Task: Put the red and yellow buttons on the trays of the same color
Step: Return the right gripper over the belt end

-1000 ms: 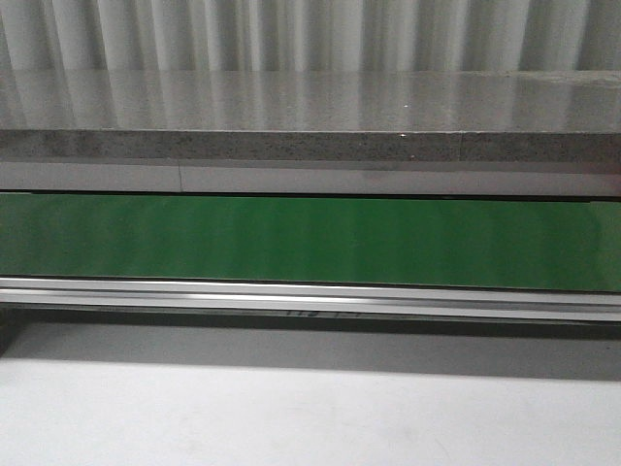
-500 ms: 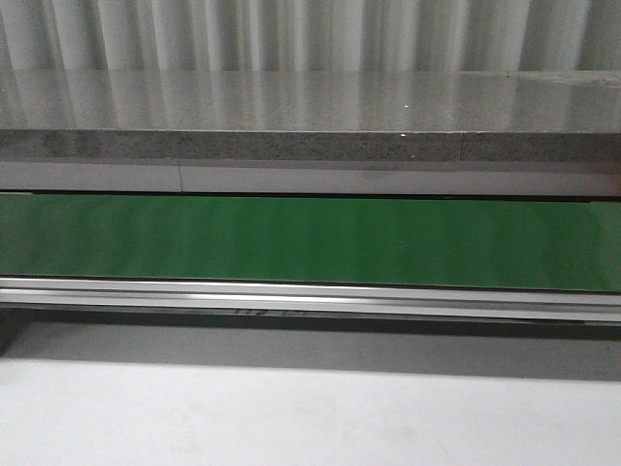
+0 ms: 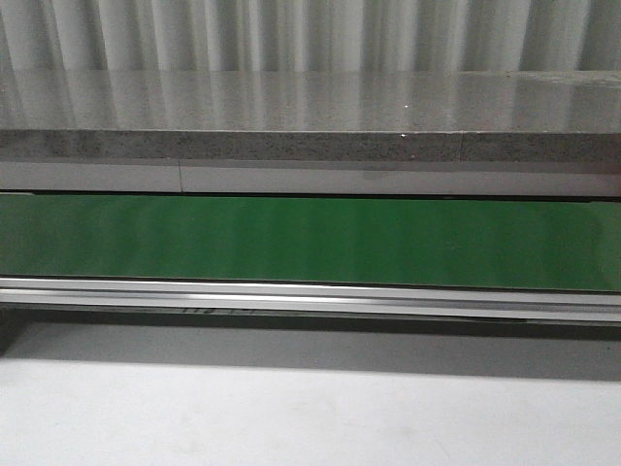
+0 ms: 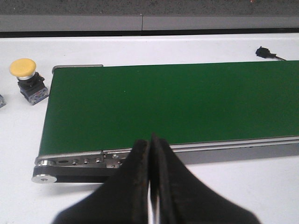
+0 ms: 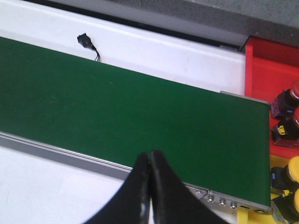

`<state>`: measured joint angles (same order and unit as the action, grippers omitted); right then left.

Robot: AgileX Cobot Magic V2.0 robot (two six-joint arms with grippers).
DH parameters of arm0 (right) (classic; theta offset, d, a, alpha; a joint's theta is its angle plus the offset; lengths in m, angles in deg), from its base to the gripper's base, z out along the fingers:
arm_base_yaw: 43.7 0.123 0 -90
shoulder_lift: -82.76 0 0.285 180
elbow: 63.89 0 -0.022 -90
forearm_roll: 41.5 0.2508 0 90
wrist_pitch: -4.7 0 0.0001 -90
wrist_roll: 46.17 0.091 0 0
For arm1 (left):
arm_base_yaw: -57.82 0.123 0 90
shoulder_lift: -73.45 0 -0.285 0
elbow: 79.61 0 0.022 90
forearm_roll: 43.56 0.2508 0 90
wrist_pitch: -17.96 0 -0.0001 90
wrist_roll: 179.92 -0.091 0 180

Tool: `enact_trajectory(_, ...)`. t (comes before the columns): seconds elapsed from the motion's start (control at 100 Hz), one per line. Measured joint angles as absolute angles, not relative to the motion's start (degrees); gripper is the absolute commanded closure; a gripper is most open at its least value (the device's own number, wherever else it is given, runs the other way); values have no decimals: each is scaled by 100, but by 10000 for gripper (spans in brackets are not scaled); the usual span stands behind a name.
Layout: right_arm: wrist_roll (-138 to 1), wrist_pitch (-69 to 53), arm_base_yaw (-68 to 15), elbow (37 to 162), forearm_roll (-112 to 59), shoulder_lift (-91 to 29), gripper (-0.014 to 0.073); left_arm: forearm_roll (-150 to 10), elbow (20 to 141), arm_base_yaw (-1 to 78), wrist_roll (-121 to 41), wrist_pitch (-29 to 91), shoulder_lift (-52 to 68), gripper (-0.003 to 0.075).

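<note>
Both my left gripper [image 4: 150,144] and right gripper [image 5: 149,158] are clenched, holding nothing, above the green belt [image 3: 310,241]. A yellow button [image 4: 25,77] stands on the table off the belt's end.

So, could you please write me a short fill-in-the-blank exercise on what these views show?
1. The conveyor belt is ___ in color.
2. The button beside the belt's end has a ___ cap.
3. The left hand is ___, holding nothing.
4. Red-capped buttons sit in the ___ tray.

Missing words: green; yellow; shut; red

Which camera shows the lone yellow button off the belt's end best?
The left wrist view: the yellow button stands unobstructed on the white table beside the green belt. The front view misses it, and so does the right wrist view.
</note>
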<state>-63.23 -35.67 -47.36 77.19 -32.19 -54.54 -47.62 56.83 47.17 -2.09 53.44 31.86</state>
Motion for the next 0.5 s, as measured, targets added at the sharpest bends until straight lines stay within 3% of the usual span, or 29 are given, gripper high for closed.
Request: enact_trajectory(0.5, -6337, -3613, -4736, 6788, -3219, -7285, 660, -4762, 5683, 4717, -209, 5304, 3186, 741)
